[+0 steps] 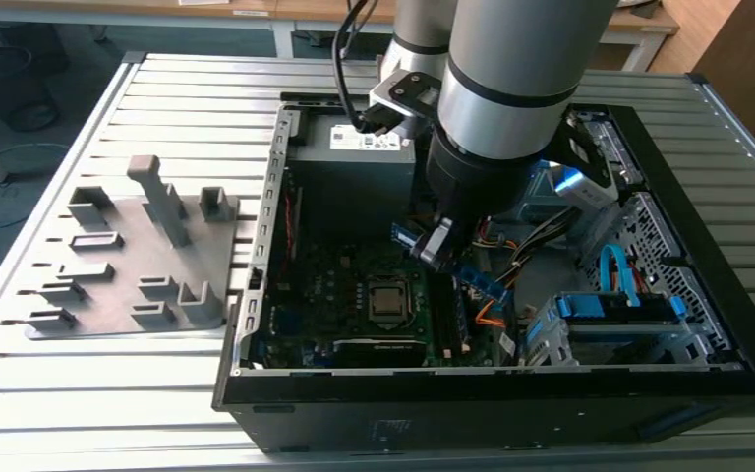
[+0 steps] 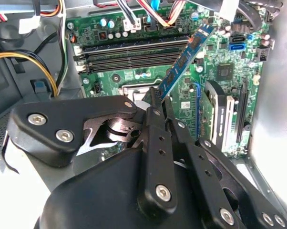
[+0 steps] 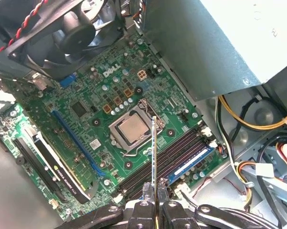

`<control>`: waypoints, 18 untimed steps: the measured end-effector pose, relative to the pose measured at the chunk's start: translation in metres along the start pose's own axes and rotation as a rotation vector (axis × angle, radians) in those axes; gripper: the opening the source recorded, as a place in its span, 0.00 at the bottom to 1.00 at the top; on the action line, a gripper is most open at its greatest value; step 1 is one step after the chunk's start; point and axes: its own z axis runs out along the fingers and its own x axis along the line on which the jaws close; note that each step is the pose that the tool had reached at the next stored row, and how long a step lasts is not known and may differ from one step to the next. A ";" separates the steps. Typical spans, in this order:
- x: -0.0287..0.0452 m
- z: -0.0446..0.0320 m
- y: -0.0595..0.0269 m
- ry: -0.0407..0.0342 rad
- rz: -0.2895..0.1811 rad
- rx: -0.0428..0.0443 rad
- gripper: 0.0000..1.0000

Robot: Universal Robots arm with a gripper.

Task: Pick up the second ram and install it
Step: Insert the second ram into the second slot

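The second ram (image 1: 480, 282) is a thin stick with a blue label, held tilted in the air over the motherboard (image 1: 338, 285) inside the open computer case. My gripper (image 1: 433, 246) is shut on it near its middle. In the second wrist view the ram (image 2: 184, 59) slants away from the gripper (image 2: 155, 102) towards the memory slots (image 2: 129, 52). In the first wrist view the ram (image 3: 154, 152) appears edge-on above the slots (image 3: 158, 167), rising from the gripper (image 3: 155, 200). A stick with a blue label (image 3: 193, 160) sits in the outermost slot.
The processor socket (image 3: 132, 130) lies beside the slots. The power supply (image 3: 220, 43), a fan (image 3: 72, 33) and cable bundles (image 3: 248, 129) crowd the case. A grey holder tray (image 1: 142, 256) stands on the table at the exterior view's left. A blue flat cable (image 1: 613, 275) runs by the drive bay.
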 end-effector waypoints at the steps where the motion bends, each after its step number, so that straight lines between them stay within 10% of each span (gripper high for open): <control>1: 0.0000 0.0000 0.0000 -0.0001 0.005 0.0003 0.14; 18: 0.0000 0.0004 0.0000 -0.0018 0.095 0.0050 0.14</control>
